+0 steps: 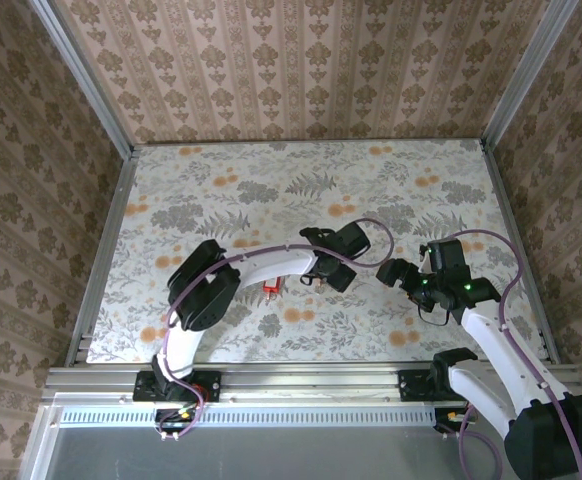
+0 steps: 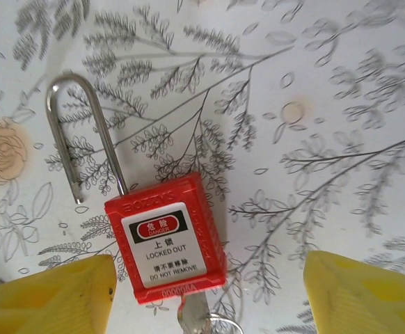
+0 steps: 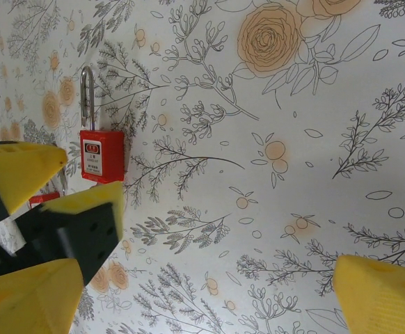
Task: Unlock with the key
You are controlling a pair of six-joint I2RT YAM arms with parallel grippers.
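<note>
Padlock (image 2: 166, 240), red, lies flat on the floral counter (image 2: 342, 104), at 6 o'clock in the left wrist view. Shackle (image 2: 108, 142) runs toward 11 o'clock, short leg free of the body. Key (image 2: 192, 314) sits in its underside. Left hand (image 2: 209, 264) is spread wide and grips nothing, with the lock between its fingers. Right hand (image 3: 208, 268) is wide open and empty, lock at its 9 o'clock.

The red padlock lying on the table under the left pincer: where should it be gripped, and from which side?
Grip the red body across its two narrow side faces, coming straight down from above. It lies flat, label up, so those faces are parallel and free; the shackle is thin and round, and the key fills the near end. The open left pincer straddles it.
</note>
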